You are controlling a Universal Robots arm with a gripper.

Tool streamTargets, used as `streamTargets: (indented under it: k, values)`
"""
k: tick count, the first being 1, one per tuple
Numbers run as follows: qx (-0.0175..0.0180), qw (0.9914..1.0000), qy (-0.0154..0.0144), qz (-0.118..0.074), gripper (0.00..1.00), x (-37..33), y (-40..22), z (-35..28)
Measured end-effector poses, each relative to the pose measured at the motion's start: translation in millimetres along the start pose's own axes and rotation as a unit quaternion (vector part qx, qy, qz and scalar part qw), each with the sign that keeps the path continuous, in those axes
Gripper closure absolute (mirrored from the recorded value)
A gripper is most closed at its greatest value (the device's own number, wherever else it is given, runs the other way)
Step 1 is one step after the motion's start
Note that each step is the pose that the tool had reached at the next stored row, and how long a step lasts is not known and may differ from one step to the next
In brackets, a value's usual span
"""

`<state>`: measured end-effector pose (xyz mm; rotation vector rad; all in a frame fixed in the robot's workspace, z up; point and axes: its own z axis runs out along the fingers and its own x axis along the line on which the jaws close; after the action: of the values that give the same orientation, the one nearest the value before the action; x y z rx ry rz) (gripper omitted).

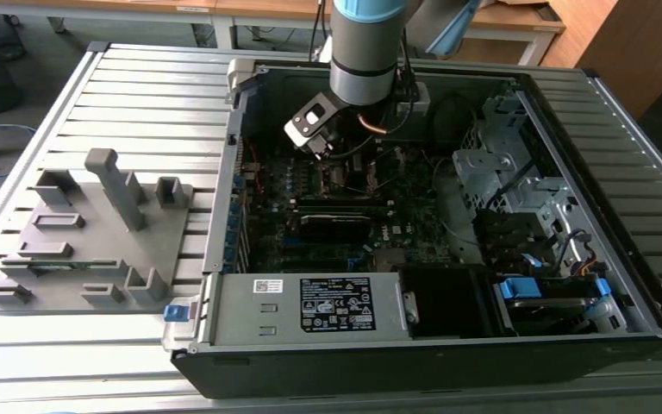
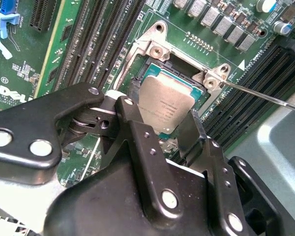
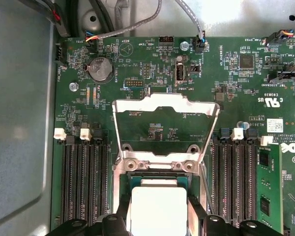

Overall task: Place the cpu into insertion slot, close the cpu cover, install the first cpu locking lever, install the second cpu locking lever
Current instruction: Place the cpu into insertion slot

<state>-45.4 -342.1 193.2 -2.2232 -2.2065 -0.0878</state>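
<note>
**CPU held at socket, cover open**

At the exterior view's left, a grey fixture tray (image 1: pixel 78 259) was noted on the slatted table (image 1: pixel 135 78). Upright grey blocks were seen standing on it, and what looked like a green memory stick lay in one of its pockets. To its right the open computer case (image 1: pixel 423 362) was recorded, containing the motherboard (image 1: pixel 290 237), a labelled power supply (image 1: pixel 239 319) and a metal drive cage (image 1: pixel 492 164). The arm (image 1: pixel 364 52) was positioned over the board.

In the second wrist view the gripper (image 2: pixel 160 118) was seen narrowed onto the cpu (image 2: pixel 167 101), with a finger set against each opposite edge. The cpu was lying at the insertion slot (image 2: pixel 146 65), between banks of memory slots (image 2: pixel 93 44). Full seating could not be confirmed. In the first wrist view the cpu cover (image 3: pixel 163 101) was swung open. A thin locking lever (image 2: pixel 265 96) was seen running out past the socket's corner, not latched down.

Judgement: the chip is best kept level and square to the rim, with no sideways drag across the contacts.
</note>
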Motion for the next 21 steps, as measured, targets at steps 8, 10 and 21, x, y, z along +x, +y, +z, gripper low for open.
streamTargets:
  k: [8,10,21]
  values:
    - [0.0001,1.0,-0.0002,0.0,0.46,-0.1,-0.7,1.4]
    - [0.0001,1.0,-0.0002,0.0,0.46,-0.1,-0.7,1.5]
    - [0.0,1.0,0.0,0.0,0.46,-0.1,-0.7,1.9]
